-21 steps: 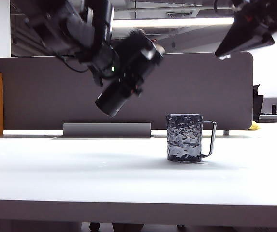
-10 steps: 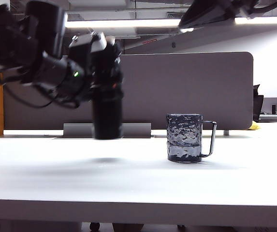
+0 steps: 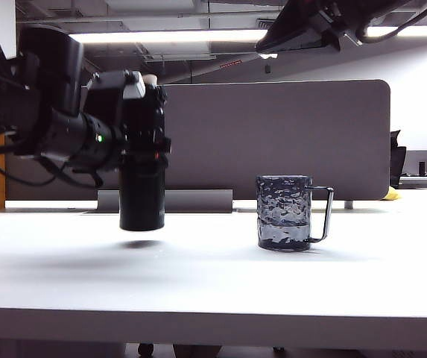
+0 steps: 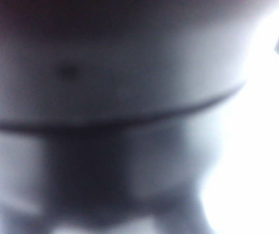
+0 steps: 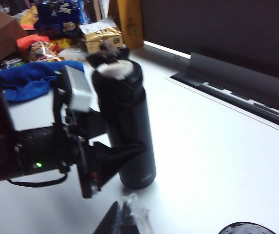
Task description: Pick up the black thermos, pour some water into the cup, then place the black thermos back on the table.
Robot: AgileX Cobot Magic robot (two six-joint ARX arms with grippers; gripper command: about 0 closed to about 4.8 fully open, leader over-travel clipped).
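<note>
White tabletop nearest. Cup stands right of center, handle at 3 o'clock. At its 9 o'clock, well apart, left gripper fingers clamp the upright black thermos, base just above the surface. Right gripper up at 1 o'clock, fingers clenched, empty. Grey divider behind.
</note>
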